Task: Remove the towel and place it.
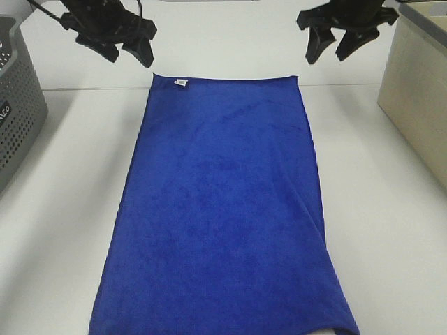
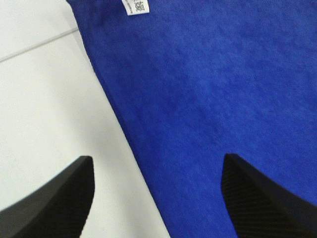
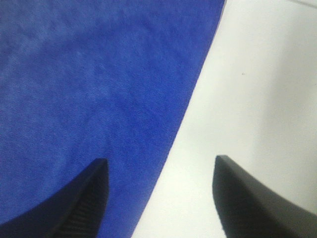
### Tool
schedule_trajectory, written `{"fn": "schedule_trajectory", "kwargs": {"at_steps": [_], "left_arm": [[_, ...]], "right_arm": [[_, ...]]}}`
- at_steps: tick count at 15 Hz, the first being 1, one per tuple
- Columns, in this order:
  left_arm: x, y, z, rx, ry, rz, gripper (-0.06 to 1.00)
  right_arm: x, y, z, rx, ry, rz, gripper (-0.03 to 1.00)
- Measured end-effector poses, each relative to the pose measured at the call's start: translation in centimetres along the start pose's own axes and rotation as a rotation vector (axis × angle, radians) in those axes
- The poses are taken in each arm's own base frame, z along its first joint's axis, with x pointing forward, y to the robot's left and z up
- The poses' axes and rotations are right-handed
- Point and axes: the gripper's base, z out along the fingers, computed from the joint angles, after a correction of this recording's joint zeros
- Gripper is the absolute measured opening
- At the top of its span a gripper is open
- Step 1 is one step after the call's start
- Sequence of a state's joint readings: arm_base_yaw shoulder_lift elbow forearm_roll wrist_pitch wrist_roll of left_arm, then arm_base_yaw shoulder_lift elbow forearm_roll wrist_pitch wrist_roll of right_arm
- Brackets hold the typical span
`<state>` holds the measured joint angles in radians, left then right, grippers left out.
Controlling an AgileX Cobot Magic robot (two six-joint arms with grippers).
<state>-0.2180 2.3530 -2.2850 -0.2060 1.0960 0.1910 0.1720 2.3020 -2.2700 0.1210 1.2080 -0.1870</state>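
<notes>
The towel (image 1: 223, 209) is a large deep-blue plush cloth lying flat along the white table, with a small white tag (image 1: 179, 82) near its far left corner. My left gripper (image 1: 126, 49) hangs open above that far left corner; in the left wrist view its fingers straddle the towel's left edge (image 2: 198, 99), with the tag (image 2: 134, 7) beyond them. My right gripper (image 1: 332, 45) hangs open above the far right corner; in the right wrist view its fingers straddle the towel's right edge (image 3: 99, 89). Both grippers are empty.
A grey perforated basket (image 1: 17, 105) stands at the left edge of the table. A beige bin (image 1: 419, 91) stands at the right. Bare white table (image 1: 384, 244) shows on both sides of the towel.
</notes>
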Motion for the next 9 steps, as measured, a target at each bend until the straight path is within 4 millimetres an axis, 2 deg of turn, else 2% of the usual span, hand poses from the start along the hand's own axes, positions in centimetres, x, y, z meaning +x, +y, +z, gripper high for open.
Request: {"fn": "schedule_trajectory", "kwargs": {"at_steps": [2, 3, 5, 9], "left_arm": [[-0.1, -0.6, -3.3, 0.003, 0.025, -0.056, 0.69], [-0.2, -0.8, -4.9, -0.014, 0.018, -0.075, 0.7], [-0.7, -0.3, -9.4, -0.099, -0.056, -0.119, 0.7], [-0.1, 4.7, -16.6, -0.238, -0.176, -0.226, 0.7]], "right_arm": [[-0.2, 0.8, -3.8, -0.035, -0.076, 0.018, 0.73], [-0.1, 1.3, -6.7, -0.038, -0.131, 0.05, 0.76], [0.4, 1.2, -10.5, -0.019, -0.201, 0.098, 0.78], [2.6, -3.2, -17.0, 0.054, -0.325, 0.234, 0.78]]}}
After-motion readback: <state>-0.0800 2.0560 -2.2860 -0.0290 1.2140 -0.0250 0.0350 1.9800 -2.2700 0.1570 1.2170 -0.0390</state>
